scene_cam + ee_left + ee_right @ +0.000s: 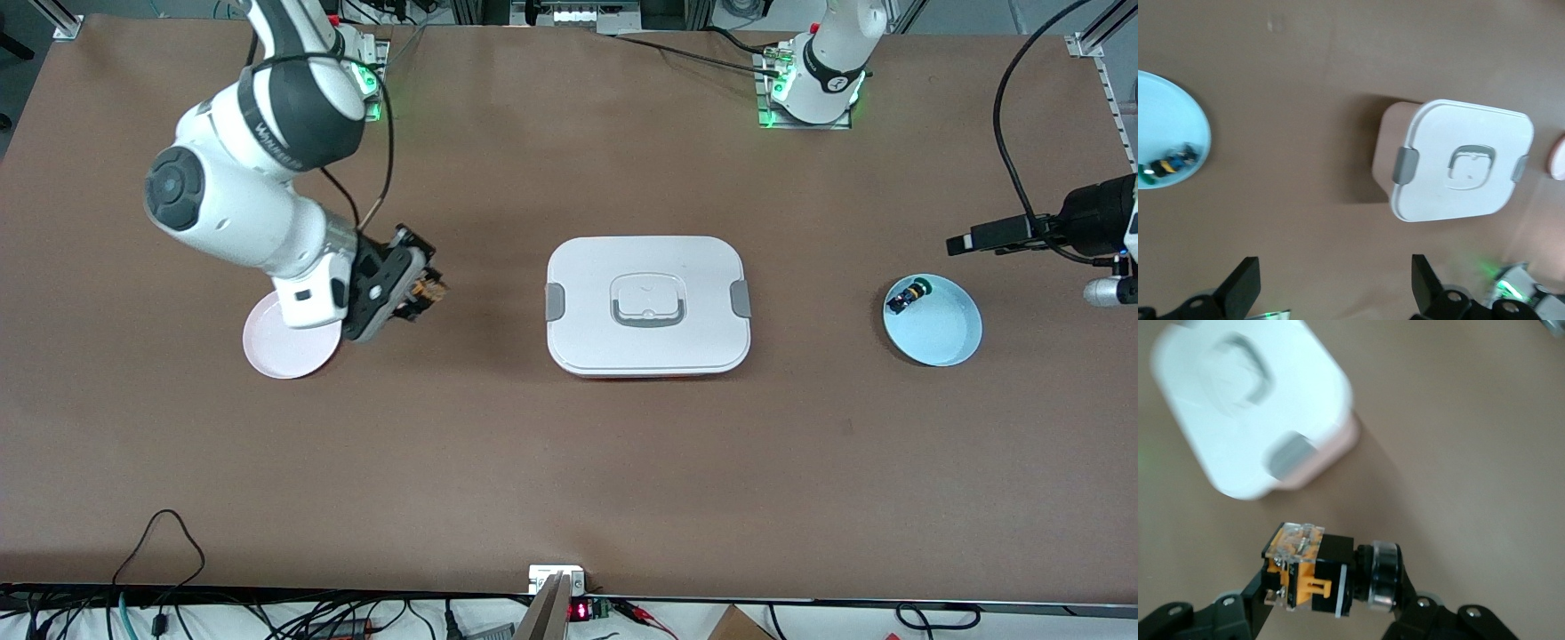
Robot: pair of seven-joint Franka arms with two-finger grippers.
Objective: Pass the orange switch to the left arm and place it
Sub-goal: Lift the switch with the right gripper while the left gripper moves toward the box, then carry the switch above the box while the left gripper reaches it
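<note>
The right gripper (425, 293), clamped on the orange switch (1313, 570) between the pink plate (286, 347) and the box (646, 305), should carry it high over the lid toward the left gripper (1335, 288), which waits spread wide above the table.

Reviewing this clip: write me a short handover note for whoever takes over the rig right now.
Right end effector: shut on the orange switch, up in the air beside the pink plate, at the right arm's end of the table.
Left end effector: open, empty, hanging over bare table at the left arm's end, near the blue plate.
Box: mid-table, lid on, between the two plates.
Blue plate holds a small green-capped part.
Done: switch picked up.
Left: carry it past the box, hand it to the left arm.
</note>
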